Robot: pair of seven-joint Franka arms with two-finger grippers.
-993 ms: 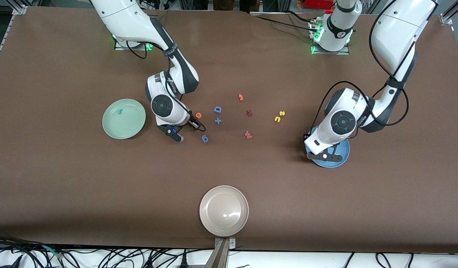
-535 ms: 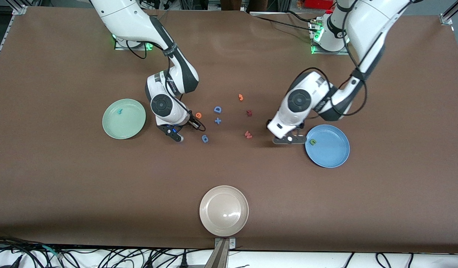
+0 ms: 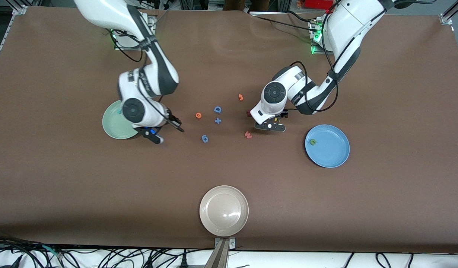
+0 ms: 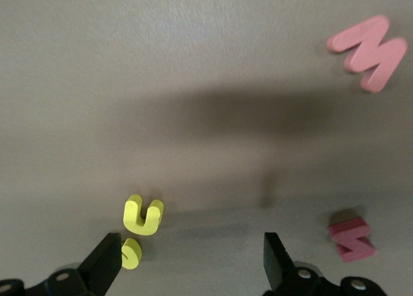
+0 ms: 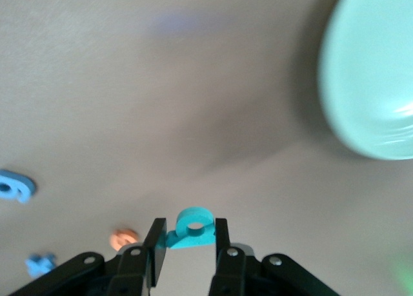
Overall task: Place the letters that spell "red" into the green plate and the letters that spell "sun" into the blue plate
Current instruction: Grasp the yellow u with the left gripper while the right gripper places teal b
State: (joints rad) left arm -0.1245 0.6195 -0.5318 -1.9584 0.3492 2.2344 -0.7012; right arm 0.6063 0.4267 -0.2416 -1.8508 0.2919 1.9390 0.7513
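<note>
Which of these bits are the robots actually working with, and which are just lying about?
Job: green plate; blue plate with olive u in it; orange e; teal d gripped by the right gripper; two yellow letters under the open left gripper.
Lying about: blue D; two other blue pieces; red w; dark red m; orange hook; beige plate.

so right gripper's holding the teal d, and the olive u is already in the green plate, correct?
Not quite: the olive u lies in the blue plate, as the front view shows. The right gripper does hold the teal d.
</note>
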